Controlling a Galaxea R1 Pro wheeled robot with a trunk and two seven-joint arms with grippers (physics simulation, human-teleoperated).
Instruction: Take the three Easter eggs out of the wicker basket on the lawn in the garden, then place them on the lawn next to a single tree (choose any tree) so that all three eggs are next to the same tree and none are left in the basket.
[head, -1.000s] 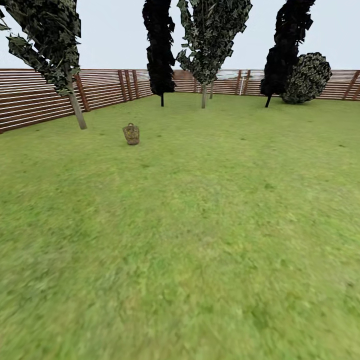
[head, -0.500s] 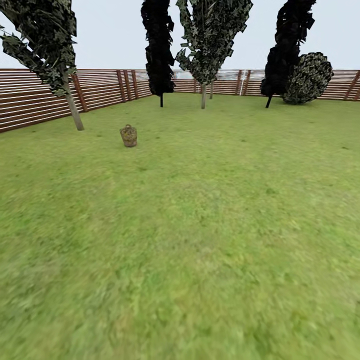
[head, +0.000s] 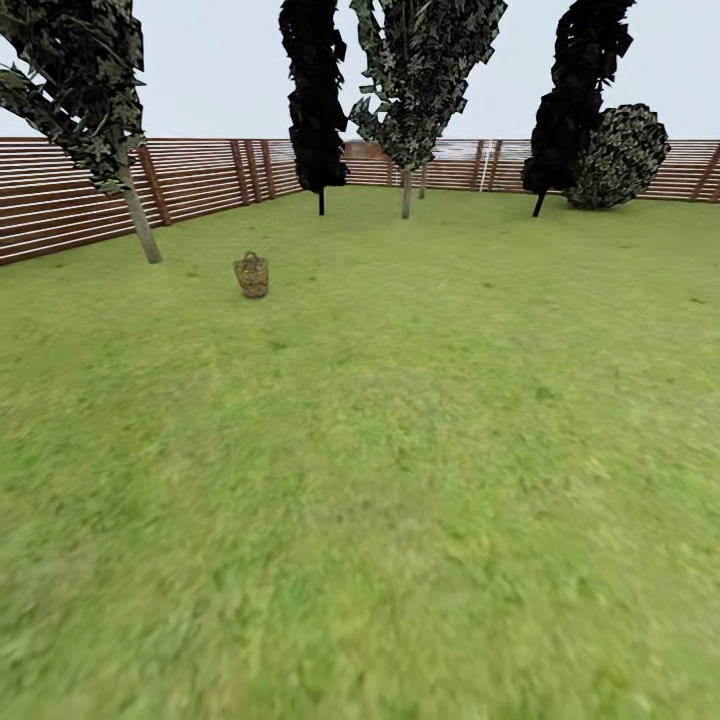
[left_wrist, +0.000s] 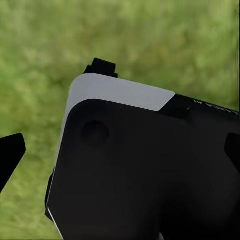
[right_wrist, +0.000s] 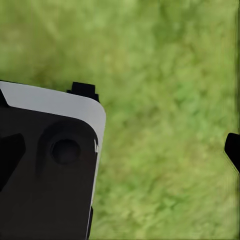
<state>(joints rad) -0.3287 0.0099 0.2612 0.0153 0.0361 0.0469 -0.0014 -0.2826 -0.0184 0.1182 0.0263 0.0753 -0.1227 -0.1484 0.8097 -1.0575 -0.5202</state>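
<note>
Item, approach stage: basket (head: 251, 275) on lawn (head: 420, 450) near the left tree (head: 135, 215), slid slightly left and lower in my head view as my base rolls nearer; eggs not discernible; both my grippers' fingers spread wide, holding nothing.

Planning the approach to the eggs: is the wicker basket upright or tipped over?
Upright: the wicker basket stands on the lawn with its rim and handle on top. Its contents are too small to make out.

black rounded body panel (left_wrist: 145, 175), pale grey top edge, round recess; black tool fingertips (right_wrist: 233, 150) at edges
</note>
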